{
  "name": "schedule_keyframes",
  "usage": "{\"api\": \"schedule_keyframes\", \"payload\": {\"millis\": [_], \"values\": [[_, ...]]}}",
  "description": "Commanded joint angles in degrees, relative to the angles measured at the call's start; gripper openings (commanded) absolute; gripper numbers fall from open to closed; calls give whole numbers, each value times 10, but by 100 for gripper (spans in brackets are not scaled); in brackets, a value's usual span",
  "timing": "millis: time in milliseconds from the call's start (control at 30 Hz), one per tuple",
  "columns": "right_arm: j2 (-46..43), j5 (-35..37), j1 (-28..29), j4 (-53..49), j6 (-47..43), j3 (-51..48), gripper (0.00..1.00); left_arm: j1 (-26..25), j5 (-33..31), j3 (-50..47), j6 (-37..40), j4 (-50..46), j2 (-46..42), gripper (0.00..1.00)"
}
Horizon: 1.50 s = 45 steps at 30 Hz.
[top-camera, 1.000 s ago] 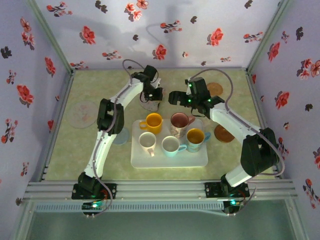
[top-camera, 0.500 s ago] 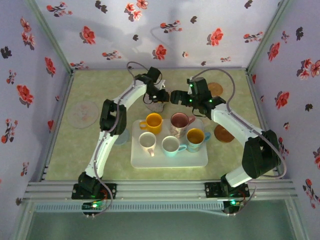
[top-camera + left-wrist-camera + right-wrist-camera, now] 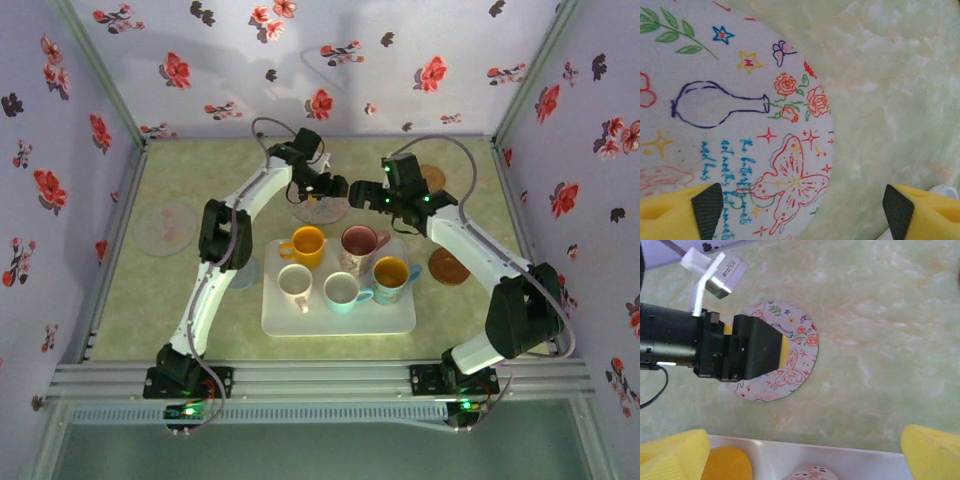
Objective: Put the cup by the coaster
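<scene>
A round white coaster drawn with a butterfly, flowers and stars lies flat on the green table behind the tray. My left gripper hovers just above it, open; its yellow pads stand wide apart over the coaster and hold nothing. My right gripper is open just right of it, with its fingers over the tray's far edge. Its camera sees the coaster partly under the left gripper's black body. A yellow cup and a pink patterned cup stand nearest the coaster.
The white tray also holds a white cup, a pale teal cup and a blue cup. Other coasters lie around: a clear one at left, brown ones at right, a grey one beside the tray.
My left gripper has slid to the right along the table's back, and the patterned coaster now lies flat beneath it. The right gripper has backed off a little to the right.
</scene>
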Motion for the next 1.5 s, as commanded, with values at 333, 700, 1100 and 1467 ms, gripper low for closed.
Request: {"api": "schedule_keyframes", "payload": {"millis": [333,700,1100,1467], "values": [[114,-40,-20,-164,-46,182,99,63,-86,-55,25,-45,-171,99],[236,-76,-14,-186,-40,271,98,94,-182,-238,81,-56,-308,99],[220,-104,20,-145,-62,256,99,116,-230,-379,102,-148,-422,99],[129,-111,65,-47,-65,181,100,131,-232,-506,69,-164,-523,81]]}}
